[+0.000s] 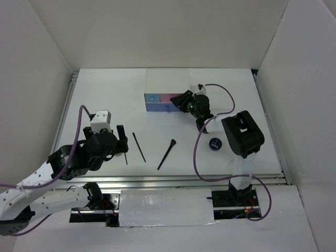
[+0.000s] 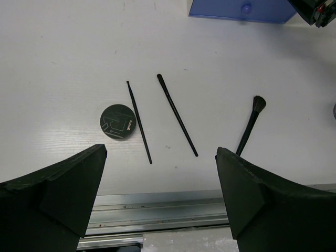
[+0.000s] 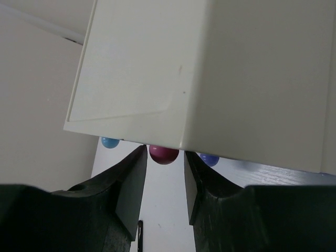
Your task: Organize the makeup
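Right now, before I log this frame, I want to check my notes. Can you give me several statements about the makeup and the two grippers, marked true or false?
1. The left gripper is open and holds nothing. True.
2. A round black compact lies close beside a thin black pencil. True.
3. The flared black brush lies between that pencil and the other thin black pencil. False: in the left wrist view it lies to the right of both.
4. The right gripper has its fingers either side of a blue knob. False: they flank the magenta round knob of the white drawer box.
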Controlling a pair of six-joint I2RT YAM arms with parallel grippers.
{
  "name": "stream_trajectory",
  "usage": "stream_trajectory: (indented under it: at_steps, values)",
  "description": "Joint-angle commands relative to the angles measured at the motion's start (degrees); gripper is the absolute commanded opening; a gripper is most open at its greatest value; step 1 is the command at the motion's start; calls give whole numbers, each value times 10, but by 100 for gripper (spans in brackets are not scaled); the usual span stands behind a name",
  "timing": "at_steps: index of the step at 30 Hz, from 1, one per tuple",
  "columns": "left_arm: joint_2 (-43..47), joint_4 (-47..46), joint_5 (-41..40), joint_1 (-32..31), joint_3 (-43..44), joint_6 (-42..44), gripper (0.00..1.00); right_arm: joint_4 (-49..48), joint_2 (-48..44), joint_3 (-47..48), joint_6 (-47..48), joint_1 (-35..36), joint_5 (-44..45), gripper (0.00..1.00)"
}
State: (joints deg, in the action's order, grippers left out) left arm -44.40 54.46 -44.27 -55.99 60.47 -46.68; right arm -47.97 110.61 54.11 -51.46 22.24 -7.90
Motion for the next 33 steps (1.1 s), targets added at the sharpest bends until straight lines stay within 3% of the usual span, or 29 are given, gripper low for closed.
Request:
stream_trajectory:
  at_steps: [1,13,17,18,20,23,33]
  values:
    - [3,-11,-2,-2,7,4,99,-8,-2,29,11,-8,7,42]
    - [2,-13,1,-2,5,4,99,-6,-4,32,11,-11,10,42]
    - [1,-13,2,-2,5,5,99,-5,-6,33,8,-15,14,37]
    - [1,-13,2,-2,5,5,99,-2,-5,35,8,-15,12,28]
    - [2,-13,2,-2,5,5,99,-1,-3,37,8,-16,8,18]
    - [2,-13,2,-2,4,4,99,-8,-6,29,-1,-15,7,12]
    - [1,-13,1,-2,5,3,99,-52,-36,-43,-35,-4,-3,11]
